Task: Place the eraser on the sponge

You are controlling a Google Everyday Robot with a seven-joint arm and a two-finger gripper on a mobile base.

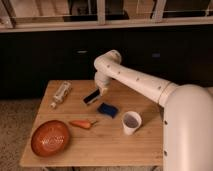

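The eraser (91,97), a flat black block with a pale edge, hangs tilted well above the wooden table (100,145), a little up and left of the sponge. The sponge (107,109) is a small dark-blue pad lying flat near the table's middle. My gripper (98,92) reaches down from the white arm and holds the eraser at its upper right end. The eraser and sponge are apart, with a gap between them.
A white cup (132,122) stands right of the sponge. A carrot (82,123) lies in front of the eraser, and an orange bowl (50,137) sits at the front left. A clear bottle (61,94) lies at the back left. My arm's wide white segment fills the right side.
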